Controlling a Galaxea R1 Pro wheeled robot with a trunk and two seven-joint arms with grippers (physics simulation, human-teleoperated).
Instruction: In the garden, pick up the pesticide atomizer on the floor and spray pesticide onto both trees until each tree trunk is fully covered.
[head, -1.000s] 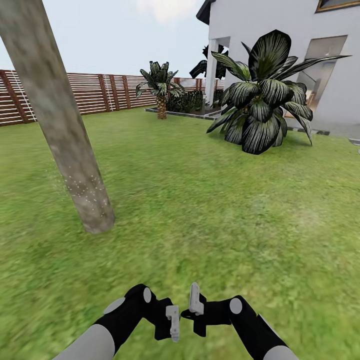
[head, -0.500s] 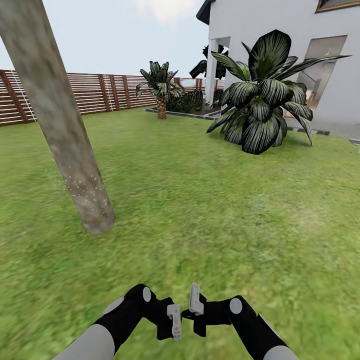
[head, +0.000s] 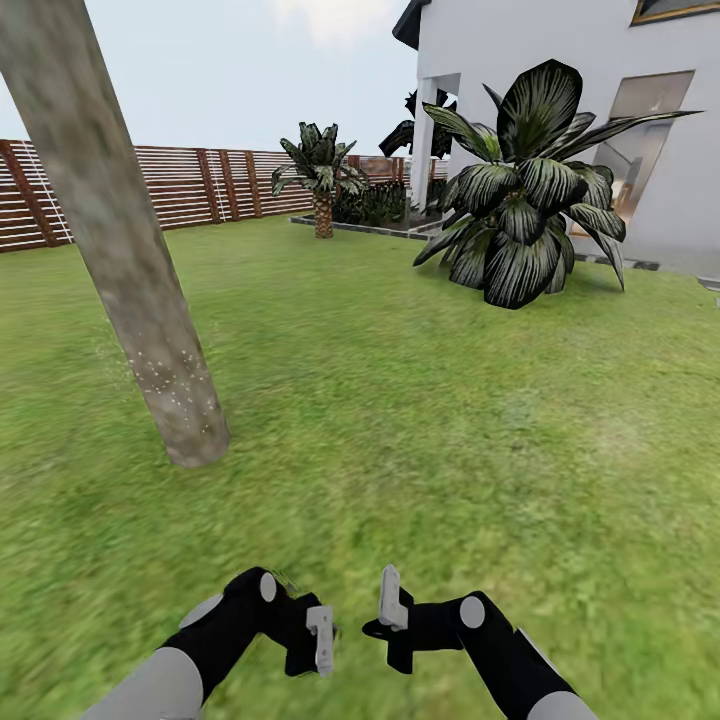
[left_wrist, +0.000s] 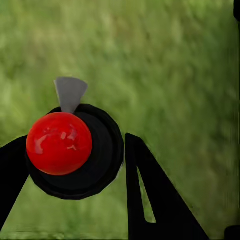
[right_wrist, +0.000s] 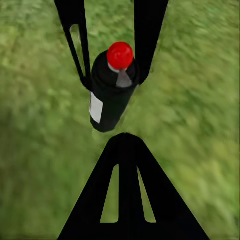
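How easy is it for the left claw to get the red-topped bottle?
Probably easy: the bottle sits right between the left claw's two fingers, with just grass around it.

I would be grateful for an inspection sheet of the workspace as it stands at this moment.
Surface: blotchy green lawn, open ground ahead.
Job's things: leaning tree trunk with white pesticide specks low down; black red-capped atomizer off the grass.
Clutter: nothing seen.
Grippers: left gripper closed around the atomizer; right gripper beside it, fingers together, holding nothing.
Cables: nothing seen.
Surroundings: brown slat fence, white house, large dark-leaved plant, short palm.
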